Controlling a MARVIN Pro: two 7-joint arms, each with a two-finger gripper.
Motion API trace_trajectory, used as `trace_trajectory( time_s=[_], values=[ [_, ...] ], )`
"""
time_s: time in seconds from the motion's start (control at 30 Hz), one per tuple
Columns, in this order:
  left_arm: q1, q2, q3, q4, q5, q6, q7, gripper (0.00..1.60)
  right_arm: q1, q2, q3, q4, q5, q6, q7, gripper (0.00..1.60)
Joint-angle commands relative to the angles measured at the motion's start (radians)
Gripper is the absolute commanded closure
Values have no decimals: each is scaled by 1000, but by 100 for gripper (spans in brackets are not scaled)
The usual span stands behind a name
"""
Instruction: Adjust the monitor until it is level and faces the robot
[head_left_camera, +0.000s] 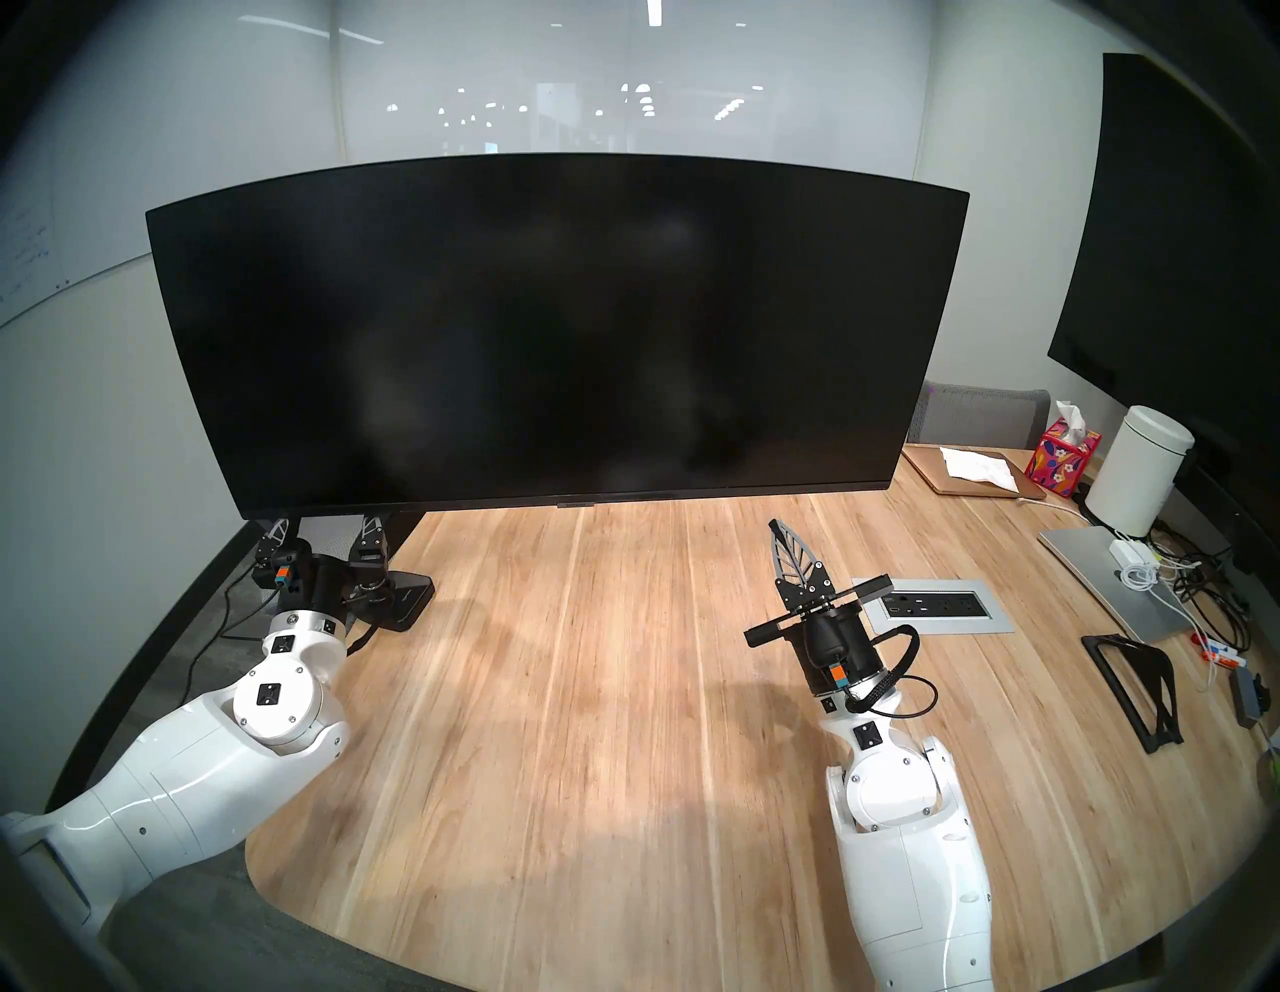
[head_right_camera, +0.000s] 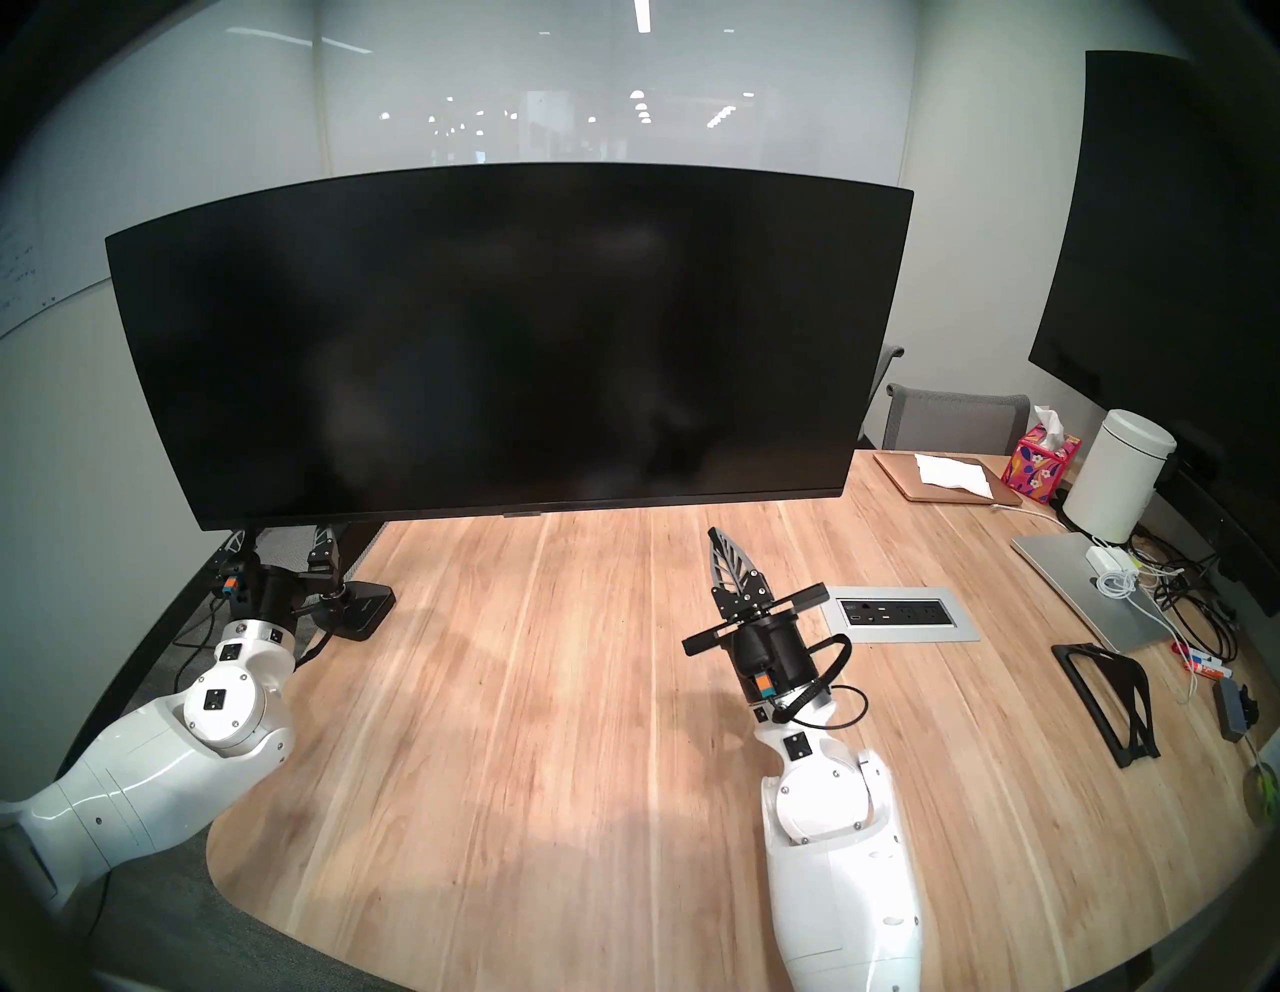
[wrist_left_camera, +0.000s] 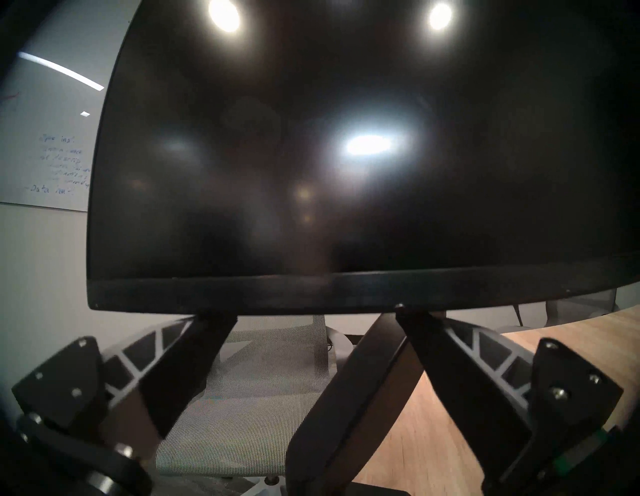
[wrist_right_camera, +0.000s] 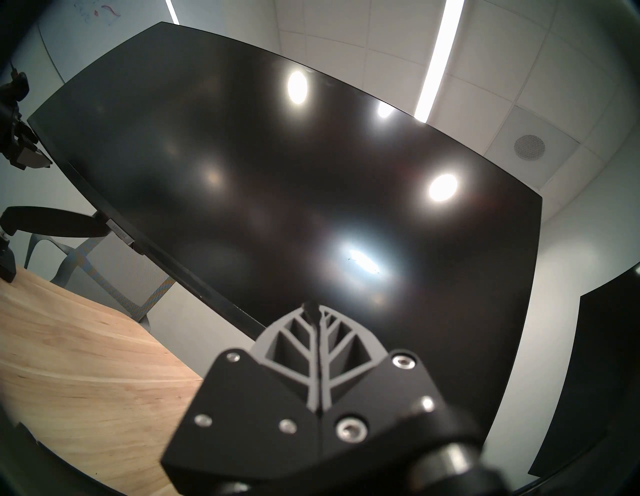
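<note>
Right now the curved ultrawide monitor (head_left_camera: 554, 332) stands at the far left part of the wooden table (head_left_camera: 589, 727), its screen dark and turned toward the robot, with the top edge rising a little toward the right in the head view. Its flat black base (head_left_camera: 409, 603) rests on the table near the left edge, under the screen's lower left corner. The left gripper (head_left_camera: 324, 532) is raised just beneath that lower left corner, its two grey ribbed fingers (wrist_left_camera: 481, 350) spread wide apart with nothing between them; in the left wrist view their tips reach up to the bottom bezel, though actual contact cannot be told. A grey mesh chair (wrist_left_camera: 263, 374) shows behind, between the fingers. The right gripper (head_left_camera: 789, 554) hangs above the table to the right of centre, well short of the screen, pointing up toward it, its leaf-shaped fingers pressed together on nothing. Farther right lie an inset power socket panel (head_left_camera: 935, 609), a closed silver laptop (head_left_camera: 1101, 582), a white cylindrical bin (head_left_camera: 1139, 478), a floral tissue box (head_left_camera: 1063, 457) and a black wall-mounted screen (head_left_camera: 1177, 242).
</note>
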Motion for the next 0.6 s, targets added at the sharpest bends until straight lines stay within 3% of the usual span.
trace_trajectory(
  time_s=[0.0,0.3,0.57],
  values=[
    [32,1,8,-12,6,-24,2,0,9,1,-2,-16,4,-5,-2,147],
    [173,39,39,-109,26,-83,32,0,9,1,-2,-16,3,-5,-2,147],
    [271,137,94,-225,162,-176,132,0,9,1,-2,-15,3,-5,-3,147]
  ],
)
